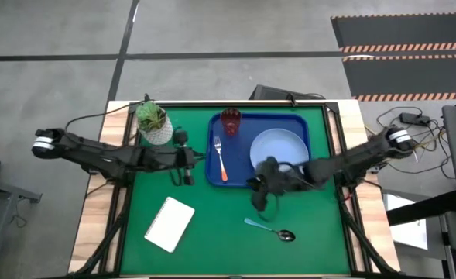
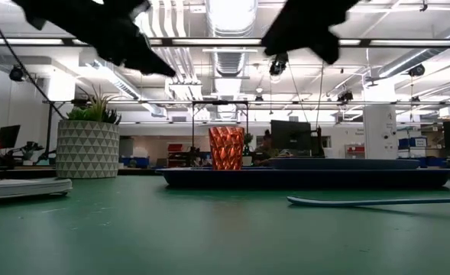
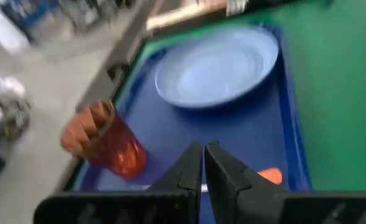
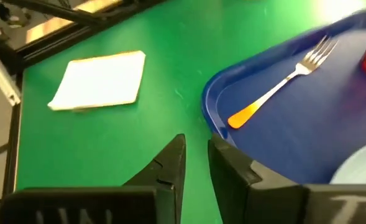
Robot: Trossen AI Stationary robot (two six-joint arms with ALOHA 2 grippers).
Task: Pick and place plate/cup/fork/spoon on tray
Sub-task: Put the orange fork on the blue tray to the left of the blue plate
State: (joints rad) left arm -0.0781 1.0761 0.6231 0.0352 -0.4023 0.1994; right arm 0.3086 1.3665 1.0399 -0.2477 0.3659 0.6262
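Green mat covers tabletop, pale wood strips showing at left and right of frame. White pot with green plant upright at mat's upper left. White notepad flat at lower left, turned at angle, well apart from pot. Grey floor above; striped black mats upper right. Cables at right edge.

Open green mat around the spoon; notepad well apart, leftward.
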